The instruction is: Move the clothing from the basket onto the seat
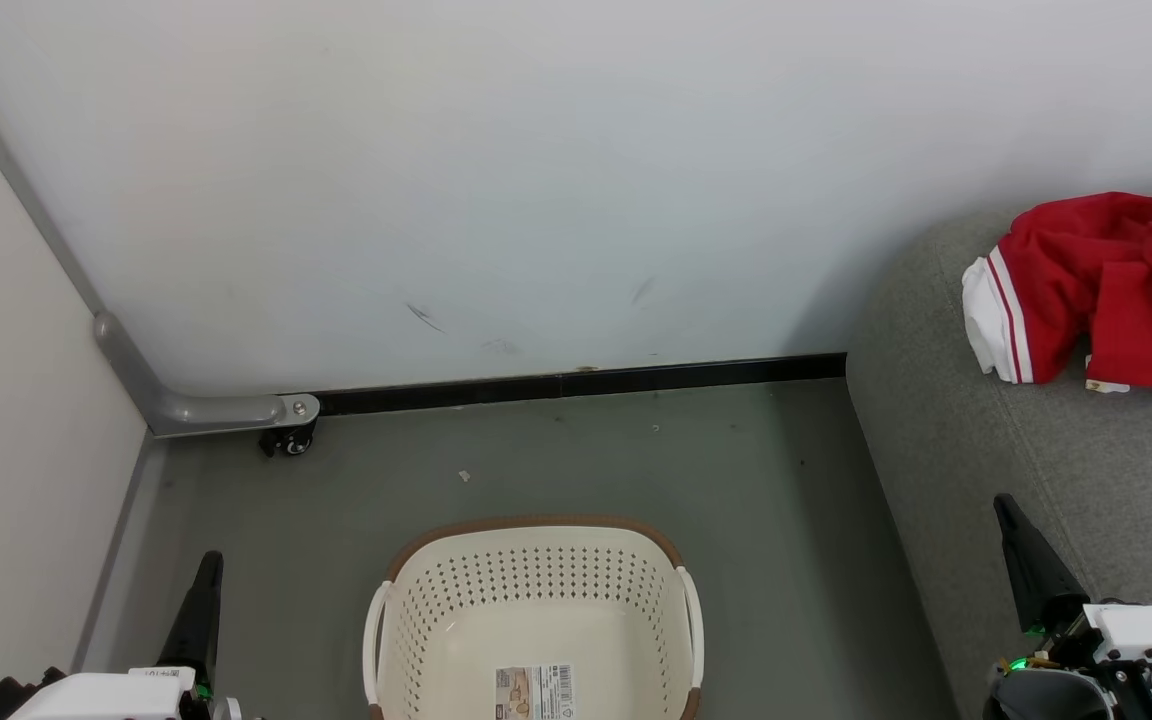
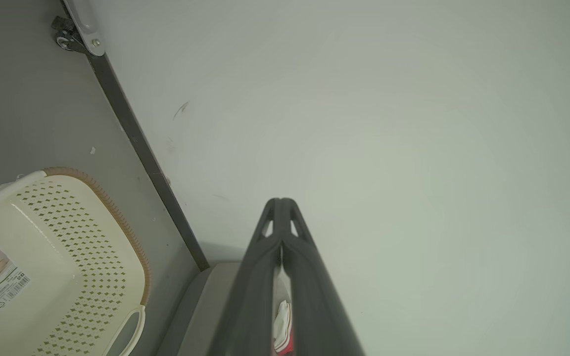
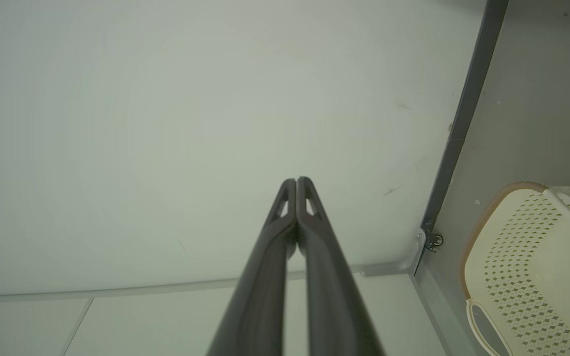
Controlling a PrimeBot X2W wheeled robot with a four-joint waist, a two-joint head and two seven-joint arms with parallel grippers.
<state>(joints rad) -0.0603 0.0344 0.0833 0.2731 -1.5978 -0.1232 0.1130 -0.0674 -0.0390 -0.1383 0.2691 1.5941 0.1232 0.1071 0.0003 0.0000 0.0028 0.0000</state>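
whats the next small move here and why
Probably no further reach: I'd just leave both arms parked. The oval cream-white perforated plastic basket looks empty as far as it shows, bare but for its label sticker, and the bright red white-striped clothing lies on the light grey fabric sofa. The left pincer and right pincer are both shut, holding nothing.

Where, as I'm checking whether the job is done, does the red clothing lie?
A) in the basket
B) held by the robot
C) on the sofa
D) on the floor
C: the red clothing lies on the grey sofa, and the basket is bare inside.
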